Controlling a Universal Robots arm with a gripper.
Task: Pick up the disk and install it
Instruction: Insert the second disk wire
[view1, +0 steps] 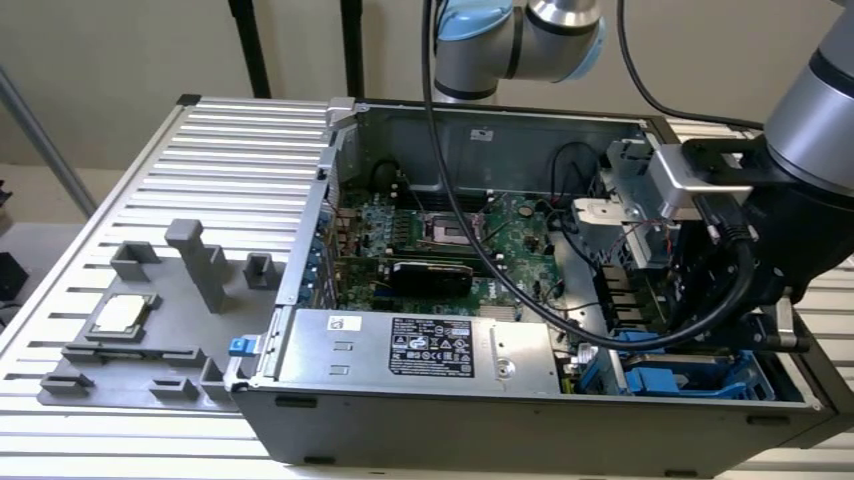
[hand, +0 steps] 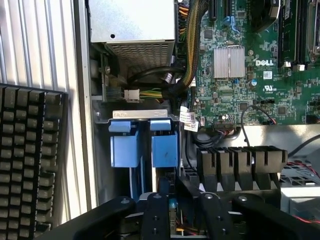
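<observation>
**Disk in the drive bay, claw close above**

We take the disk (hand: 164, 149) to be the blue-framed unit standing edge-on in the bay at the case's front corner, on the exterior view's right (view1: 667, 382). A second blue carrier (hand: 124, 148) sits just beside it, so we cannot say for certain which of the two is the task's own. Most of its metal body and the label are hidden down in the slot, and we see blue plastic and a silver-grey metal edge.

The claw (hand: 182, 214) hangs directly over the bay, in line with the nearer carrier. We cannot tell whether it is clenched or released, nor whether it touches the carrier. We judge the step in hand to be the install itself, at or near seating, with the pick-up done.

Any move here calls for a straight path along the slot, since the bay walls, the black cables (hand: 165, 75) and the board (hand: 250, 65) crowd close.

In the exterior view the arm (view1: 801, 200) covers the claw and much of the bay. How deep the disk sits is hard to make out. The power supply (view1: 414, 345) lies beside the bay, and the case (view1: 534, 440) rests on the ribbed counter (view1: 240, 150).
</observation>
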